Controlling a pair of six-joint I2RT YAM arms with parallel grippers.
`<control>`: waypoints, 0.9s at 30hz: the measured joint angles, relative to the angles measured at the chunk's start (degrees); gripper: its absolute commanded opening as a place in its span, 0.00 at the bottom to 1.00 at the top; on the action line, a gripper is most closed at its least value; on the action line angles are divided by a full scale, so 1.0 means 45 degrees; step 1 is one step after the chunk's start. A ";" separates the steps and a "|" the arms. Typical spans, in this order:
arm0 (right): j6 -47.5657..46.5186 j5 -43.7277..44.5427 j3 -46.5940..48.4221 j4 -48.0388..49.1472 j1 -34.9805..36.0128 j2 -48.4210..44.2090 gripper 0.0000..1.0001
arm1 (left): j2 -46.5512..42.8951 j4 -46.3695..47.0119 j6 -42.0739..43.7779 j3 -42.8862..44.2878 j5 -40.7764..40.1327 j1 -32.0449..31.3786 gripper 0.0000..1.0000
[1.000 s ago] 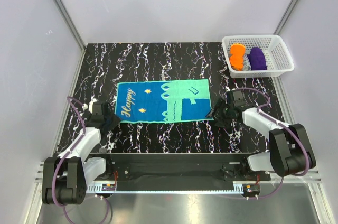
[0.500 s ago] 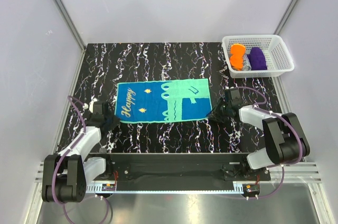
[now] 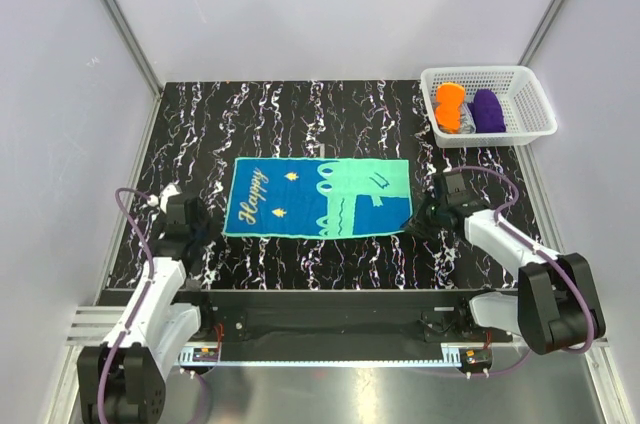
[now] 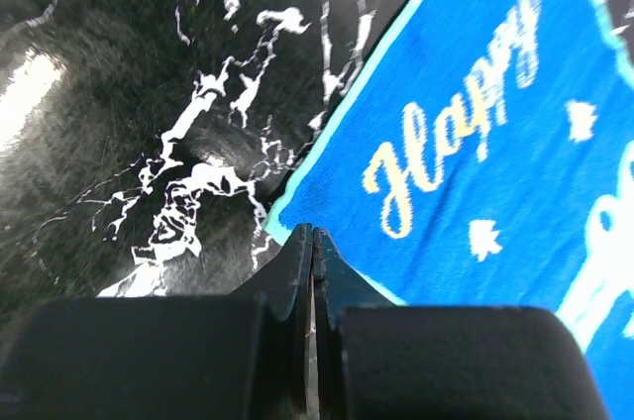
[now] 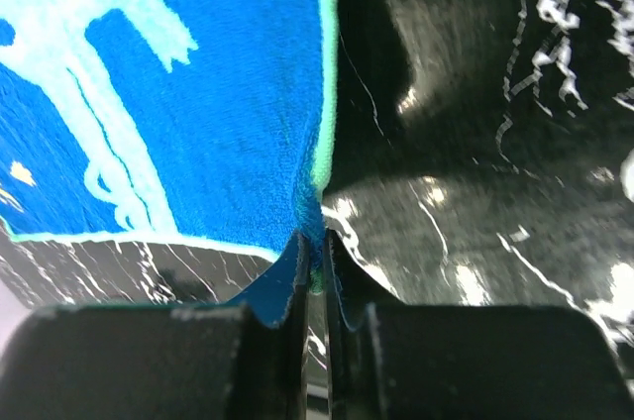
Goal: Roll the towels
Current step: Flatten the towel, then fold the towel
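Observation:
A blue, teal and yellow towel [image 3: 318, 197] printed "Happy" lies flat in the middle of the black marbled table [image 3: 300, 114]. My right gripper [image 3: 412, 222] is shut on its near right corner, and the right wrist view shows a pinch of the towel [image 5: 228, 113] lifted between the fingertips of that gripper [image 5: 315, 242]. My left gripper [image 3: 200, 234] sits just off the near left corner. In the left wrist view that gripper [image 4: 313, 234] is shut with no cloth between its jaws, beside the towel's edge [image 4: 466, 143]. An orange towel [image 3: 450, 106] lies rolled in the basket.
The white lattice basket [image 3: 520, 79] stands at the back right corner and also holds a purple roll [image 3: 487, 111]. Grey walls and metal posts enclose the table on three sides. Bare tabletop lies behind the flat towel and to its left.
Both grippers have closed. The right one took hold of the near right corner and the towel slid to the right. The left arm rose a little without the cloth.

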 measured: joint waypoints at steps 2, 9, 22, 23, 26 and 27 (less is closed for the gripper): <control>-0.0219 0.0044 0.0204 -0.0549 0.0005 -0.0165 0.10 | -0.0423 -0.0335 0.0053 0.0209 -0.0024 0.0000 0.00; -0.0704 0.0257 0.0709 -0.1481 0.0005 -0.0180 0.10 | -0.0287 -0.0223 0.0185 0.0272 0.0136 0.0000 0.55; -0.0879 0.0277 0.0709 -0.1656 0.0005 -0.0155 0.08 | 0.1676 0.1831 -0.0194 -0.0821 0.1321 0.0010 0.44; -0.0879 0.0277 0.0709 -0.1656 0.0005 -0.0141 0.08 | 0.1671 0.1938 -0.0223 -0.0879 0.1370 0.0010 0.35; -0.0879 0.0277 0.0709 -0.1656 0.0005 -0.0078 0.07 | 0.1666 0.2030 -0.0311 -0.0996 0.1447 0.0010 0.11; -0.0879 0.0277 0.0709 -0.1651 0.0005 -0.0063 0.07 | 0.1666 0.2021 -0.0374 -0.1015 0.1462 0.0010 0.06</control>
